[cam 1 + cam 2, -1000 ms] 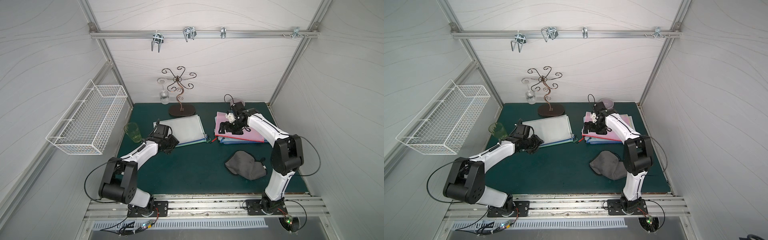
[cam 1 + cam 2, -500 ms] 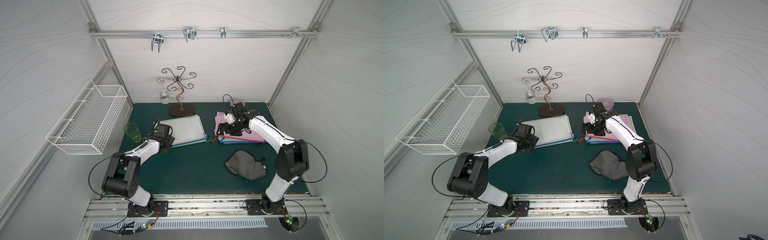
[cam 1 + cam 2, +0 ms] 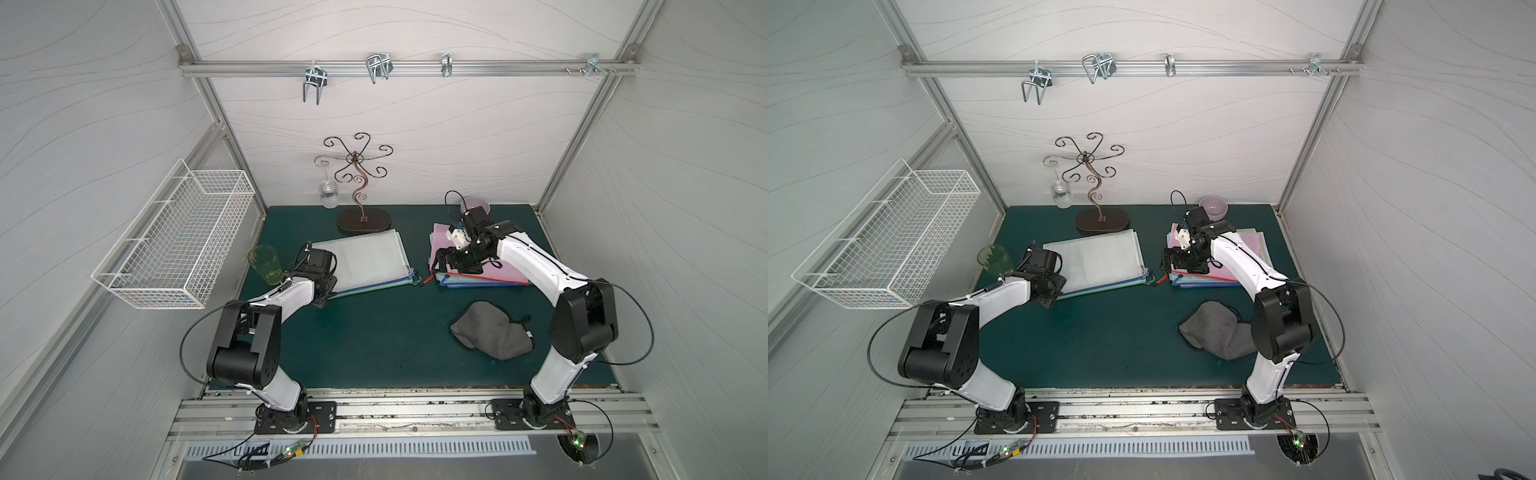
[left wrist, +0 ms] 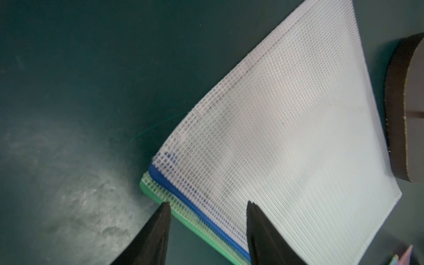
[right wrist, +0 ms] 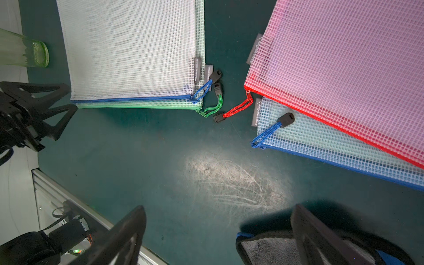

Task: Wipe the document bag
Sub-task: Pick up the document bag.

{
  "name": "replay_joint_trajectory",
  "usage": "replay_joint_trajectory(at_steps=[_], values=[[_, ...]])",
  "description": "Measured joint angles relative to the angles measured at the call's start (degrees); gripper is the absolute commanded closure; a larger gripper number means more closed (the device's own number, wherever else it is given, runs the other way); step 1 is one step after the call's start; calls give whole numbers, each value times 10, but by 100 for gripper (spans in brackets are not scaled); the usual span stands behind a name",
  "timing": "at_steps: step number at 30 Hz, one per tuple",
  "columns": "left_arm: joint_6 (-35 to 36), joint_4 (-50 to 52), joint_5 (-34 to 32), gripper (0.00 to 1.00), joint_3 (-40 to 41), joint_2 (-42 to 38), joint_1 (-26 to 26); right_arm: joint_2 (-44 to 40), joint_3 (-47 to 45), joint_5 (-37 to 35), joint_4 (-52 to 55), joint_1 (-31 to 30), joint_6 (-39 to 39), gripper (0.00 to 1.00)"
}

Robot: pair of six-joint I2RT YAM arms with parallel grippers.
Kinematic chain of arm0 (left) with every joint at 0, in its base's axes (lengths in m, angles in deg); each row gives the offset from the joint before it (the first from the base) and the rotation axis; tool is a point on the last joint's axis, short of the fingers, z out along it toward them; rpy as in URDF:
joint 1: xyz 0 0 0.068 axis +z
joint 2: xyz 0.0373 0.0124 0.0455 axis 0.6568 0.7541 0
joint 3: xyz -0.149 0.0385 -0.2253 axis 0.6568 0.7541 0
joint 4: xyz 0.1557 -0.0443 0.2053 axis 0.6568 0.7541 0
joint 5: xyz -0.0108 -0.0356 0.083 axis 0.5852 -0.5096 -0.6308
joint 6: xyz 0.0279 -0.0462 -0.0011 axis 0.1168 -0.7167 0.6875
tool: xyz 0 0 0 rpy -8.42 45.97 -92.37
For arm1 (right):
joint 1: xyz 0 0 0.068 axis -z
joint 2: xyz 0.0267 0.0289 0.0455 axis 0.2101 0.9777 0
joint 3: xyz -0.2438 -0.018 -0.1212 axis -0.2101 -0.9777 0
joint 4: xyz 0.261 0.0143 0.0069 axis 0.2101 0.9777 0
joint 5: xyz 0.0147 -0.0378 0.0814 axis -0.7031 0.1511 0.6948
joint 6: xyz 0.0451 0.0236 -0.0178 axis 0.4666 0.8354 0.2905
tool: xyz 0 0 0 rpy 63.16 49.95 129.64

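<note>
Two stacks of mesh document bags lie on the green mat. The left stack (image 3: 365, 257) has a white blue-zip bag (image 4: 286, 137) on a green-zip one. The right stack (image 3: 498, 272) has a pink red-zip bag (image 5: 344, 68) on top. My left gripper (image 4: 208, 203) is open at the left stack's near-left corner (image 3: 328, 293), one finger over the mat and one over the white bag. My right gripper (image 5: 219, 207) hangs wide open and empty over the right stack's left edge (image 3: 442, 266). A grey cloth (image 3: 492, 334) lies crumpled on the mat in front of the right stack.
A green glass (image 3: 266, 264) stands left of the left stack. A wire stand (image 3: 361, 216) with a hanging wine glass (image 3: 328, 195) is at the back, a purple bowl (image 3: 476, 204) behind the right stack. A white wire basket (image 3: 174, 245) hangs on the left wall.
My left gripper has drawn back leftward along the left stack's front edge to its corner. My right gripper has barely moved over the right stack's edge.
</note>
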Motion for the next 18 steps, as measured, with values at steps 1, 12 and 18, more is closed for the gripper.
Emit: replay_joint_trajectory(at_steps=[1, 12, 18], values=[[4, 0, -1, 44, 0, 5, 0, 0, 0, 1, 0, 0, 0, 1], [38, -8, -10, 45, -19, 38, 1, 2, 0, 3, -1, 0, 0, 1], [52, -22, -13, 44, -26, 57, 1, 8, 0, 4, -1, 0, 0, 1]])
